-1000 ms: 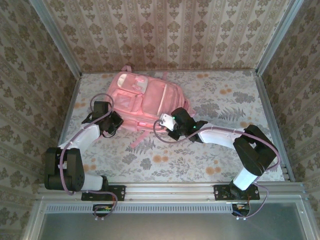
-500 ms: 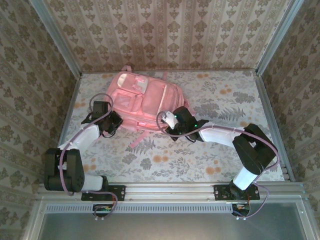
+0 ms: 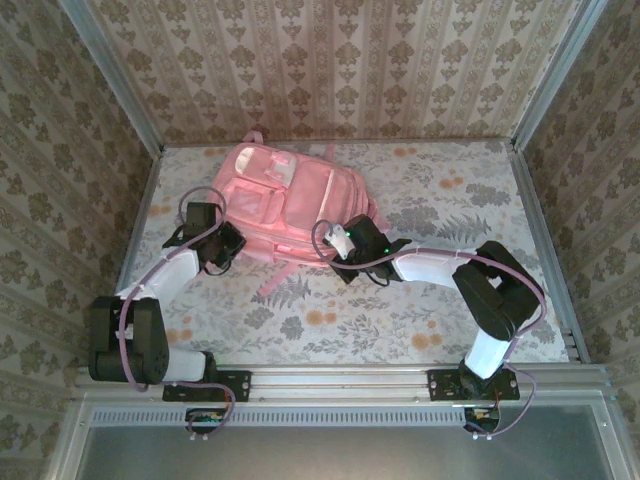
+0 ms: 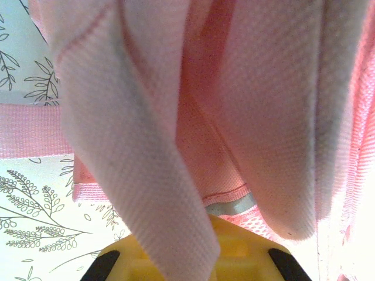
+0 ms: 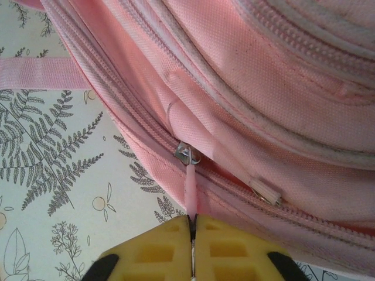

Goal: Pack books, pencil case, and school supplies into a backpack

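Pink woven backpack [image 3: 285, 200]; right end effector [image 5: 192, 227] pinches zipper pull [image 5: 191, 184], left end effector [image 4: 196, 260] pinches fabric fold [image 4: 146, 175].

Seen from above, the wrist housings cover both sets of fingers where they meet the near side of the backpack [image 3: 285, 195], toward the table's [image 3: 470, 190] far-left corner. Any zip there is too small to make out.

From the left wrist, the backpack's fabric hangs so close that it blurs, and it runs off the top and the right side. One fold drops between the left gripper's [image 4: 202, 263] yellow pads [image 4: 249, 260], hiding the line where they meet. The bottom edge crops the pads.

From the right wrist, the zip pull's [image 5: 191, 187] lower end vanishes between the right gripper's [image 5: 193, 234] closed pads, likewise cropped at the bottom. A pink strap [image 5: 38, 73] runs out past the left edge.
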Robot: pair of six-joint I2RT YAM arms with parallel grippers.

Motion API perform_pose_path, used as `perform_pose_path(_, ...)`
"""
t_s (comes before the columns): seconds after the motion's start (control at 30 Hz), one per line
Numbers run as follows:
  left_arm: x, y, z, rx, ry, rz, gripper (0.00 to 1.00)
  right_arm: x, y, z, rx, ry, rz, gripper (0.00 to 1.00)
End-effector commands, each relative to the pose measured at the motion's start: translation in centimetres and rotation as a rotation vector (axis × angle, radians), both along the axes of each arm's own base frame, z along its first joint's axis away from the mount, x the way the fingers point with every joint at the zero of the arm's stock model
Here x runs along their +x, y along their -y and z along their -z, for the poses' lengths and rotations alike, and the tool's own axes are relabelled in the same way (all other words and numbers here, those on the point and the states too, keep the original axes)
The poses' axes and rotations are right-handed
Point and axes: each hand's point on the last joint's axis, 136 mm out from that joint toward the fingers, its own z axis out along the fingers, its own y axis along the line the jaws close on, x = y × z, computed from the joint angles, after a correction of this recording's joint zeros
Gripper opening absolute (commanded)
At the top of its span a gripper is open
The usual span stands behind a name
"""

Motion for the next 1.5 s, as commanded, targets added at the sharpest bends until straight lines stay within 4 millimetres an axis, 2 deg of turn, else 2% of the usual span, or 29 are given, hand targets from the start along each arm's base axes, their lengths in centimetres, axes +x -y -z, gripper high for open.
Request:
perform_pose_path(0.0,0.9,-0.9,-1.5,0.015,0.069,-0.038,0.00,0.1,-0.4,0.6,0.003,-0.030,0.005,0.13)
perform_pose_path(0.23,0.8,-1.0,-1.3,0.013,0.065,-0.041,0.00,0.3,-0.5,1.5,-0.001,-0.044,0.006,0.19)
perform_pose_path(0.53,0.8,-0.9,-1.1,0.014,0.063,-0.039,0.00,0.6,-1.7,1.5,0.018,-0.052,-0.012,0.18)
perform_pose_path(0.63,0.7,-0.9,-1.0,0.016,0.059,-0.038,0.00,0.9,-2.0,1.4,0.020,-0.052,-0.013,0.14)
perform_pose_path(0.7,0.7,-0.8,-1.0,0.018,0.060,-0.036,0.00,1.0,-2.1,1.3,0.023,-0.052,-0.016,0.09)
perform_pose_path(0.73,0.7,-0.9,-0.9,0.021,0.057,-0.038,0.00,1.0,-2.2,1.1,0.026,-0.054,-0.021,0.02)
perform_pose_path(0.8,0.7,-1.0,-0.9,0.029,0.057,-0.040,0.00,0.9,-2.3,1.0,0.026,-0.059,-0.028,0.00)
perform_pose_path(0.93,0.5,-1.5,-0.9,0.054,0.050,-0.048,0.00,0.2,-1.6,0.4,0.016,-0.065,-0.029,0.00)
perform_pose_path(1.13,0.5,-2.3,-1.0,0.092,0.050,-0.066,0.00,-0.7,0.6,0.2,-0.019,-0.107,0.005,0.00)
perform_pose_path(1.47,0.4,-2.6,-1.1,0.107,0.045,-0.070,0.00,-0.4,4.1,0.3,-0.083,-0.173,0.110,0.00)
